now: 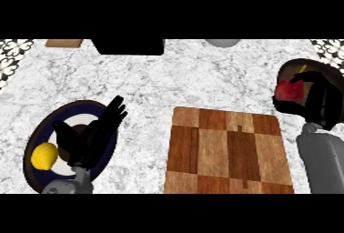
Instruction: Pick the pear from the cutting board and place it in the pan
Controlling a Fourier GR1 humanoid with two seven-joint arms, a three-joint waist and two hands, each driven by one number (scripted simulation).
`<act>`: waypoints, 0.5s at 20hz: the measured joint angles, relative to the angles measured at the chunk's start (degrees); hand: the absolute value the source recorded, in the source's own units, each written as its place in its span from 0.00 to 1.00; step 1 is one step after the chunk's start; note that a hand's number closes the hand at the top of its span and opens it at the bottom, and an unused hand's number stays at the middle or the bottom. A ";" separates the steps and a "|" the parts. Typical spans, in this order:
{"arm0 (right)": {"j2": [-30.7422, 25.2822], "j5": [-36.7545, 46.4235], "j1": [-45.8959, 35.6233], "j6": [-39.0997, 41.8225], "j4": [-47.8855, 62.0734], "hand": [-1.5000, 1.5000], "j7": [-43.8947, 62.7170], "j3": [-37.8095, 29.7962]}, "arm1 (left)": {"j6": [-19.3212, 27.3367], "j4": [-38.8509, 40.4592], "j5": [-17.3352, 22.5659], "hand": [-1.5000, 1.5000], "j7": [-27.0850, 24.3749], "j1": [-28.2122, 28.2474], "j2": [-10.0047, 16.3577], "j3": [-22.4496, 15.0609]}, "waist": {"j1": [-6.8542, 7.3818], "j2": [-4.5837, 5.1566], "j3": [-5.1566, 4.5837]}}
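Marble counter (201, 77) fills the view. Cutting board (225, 150) sits centre-right, bare, no fruit on it, so the pick looks done.

Dark plate (67, 109) is at the left, well apart from the board. Pan (289, 70) is at the far right, past the board's upper right corner, partly cut by the view's edge.

My left hand (91, 136) hangs over the plate with its fingers straight and spread, holding nothing. It's resting, not part of this job.

My right hand (326, 102) is over the pan. The fingers arch over the pear's far side and the thumb is on its near side, so I read it as clamped on the fruit.

The pear shows red and sits inside the pan's outline. I can't tell whether it touches the pan floor or is just above it.

A yellow lemon (45, 156) lies on the plate's left side, beside my left hand. It's not the target.

Progress, my call: lift and carry are done and the fruit is at the pan. What's left is to set it down if it isn't already down, open the fingers and pull my right hand clear. Nearly finished.
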 measured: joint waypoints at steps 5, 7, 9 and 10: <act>-4.29 -1.61 -6.63 -9.14 14.32 1.00 -5.38 -6.49 | -0.44 -0.86 0.33 0.50 1.16 -0.85 0.48 0.45 | 0.76 0.31 0.08; -5.68 -3.35 -9.36 -12.64 19.93 1.00 -8.17 -9.08 | -0.87 -0.59 0.61 0.50 0.75 -0.99 0.42 0.61 | 1.00 0.44 0.11; -7.48 -5.86 -11.22 -14.75 25.16 1.00 -12.33 -11.47 | -1.22 0.50 0.43 0.50 -0.08 -1.35 0.30 0.68 | 1.12 0.58 0.12; -8.48 -7.15 -11.86 -15.64 27.60 1.00 -14.60 -12.69 | -1.14 0.55 0.24 0.50 -0.23 -1.42 0.11 0.53 | 1.21 0.63 0.15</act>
